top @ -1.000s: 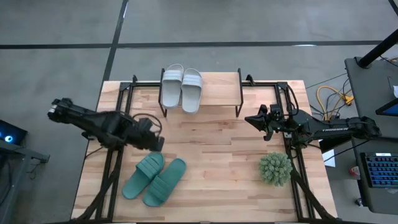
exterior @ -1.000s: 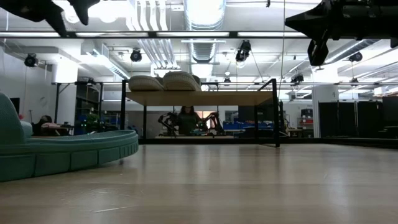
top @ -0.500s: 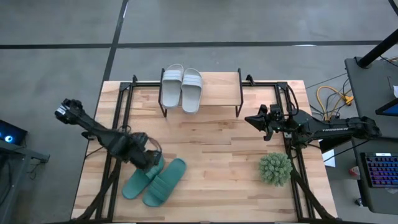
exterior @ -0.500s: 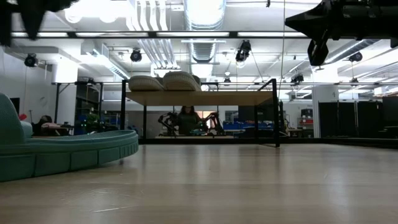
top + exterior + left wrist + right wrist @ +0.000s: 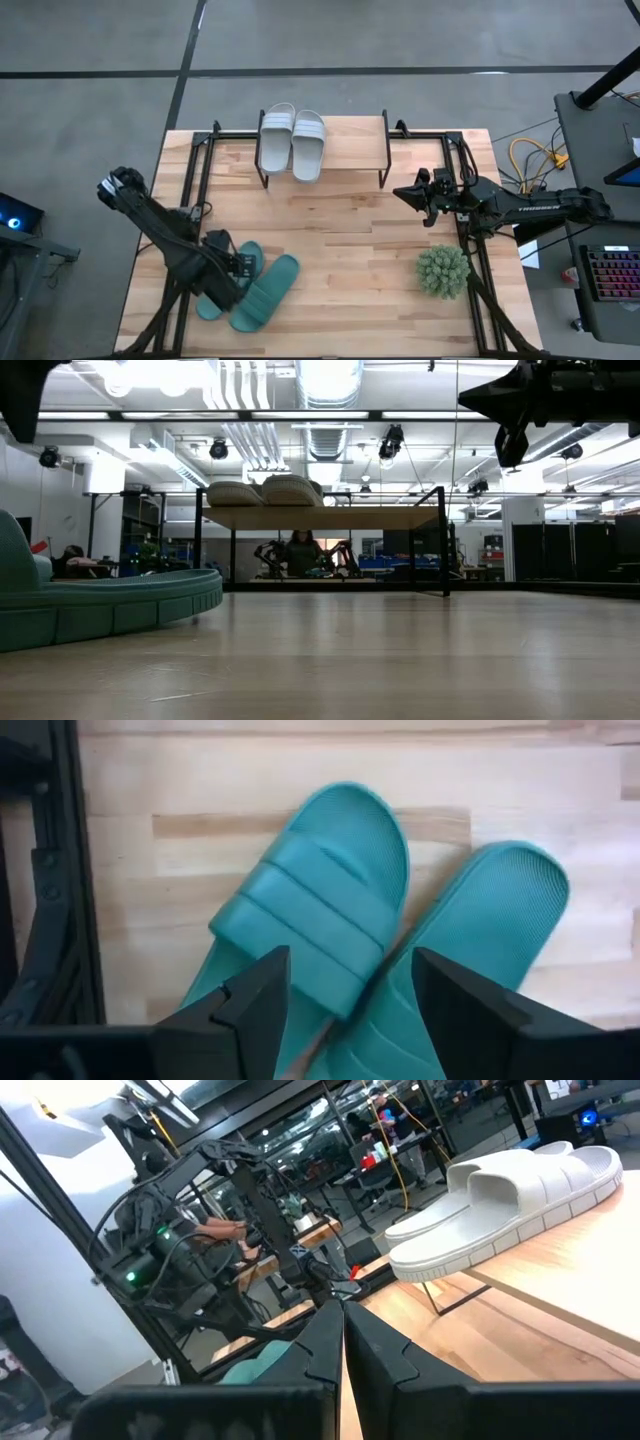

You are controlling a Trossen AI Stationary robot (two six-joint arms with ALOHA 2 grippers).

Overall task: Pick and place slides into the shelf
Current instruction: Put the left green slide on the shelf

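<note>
The left gripper (image 5: 345,995) hung partly open and empty over the teal slides (image 5: 262,292) at the table's seven o'clock. Only its wrist view showed the ribbed strap between the fingers; their long axes ran toward one o'clock. The right gripper (image 5: 403,191) waited closed at three o'clock. The white slides (image 5: 292,142) lay on the shelf (image 5: 350,142) at twelve.

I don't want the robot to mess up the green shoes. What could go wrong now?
The two teal green foam slide sandals lie touching, so the left gripper, its fingers open above them, might pinch both or nudge one aside. The pale grey-white foam slide sandals already fill the left part of the small light wooden shelf on black legs, and their heels overhang its front edge, so a careless placement could bump them off.
</note>
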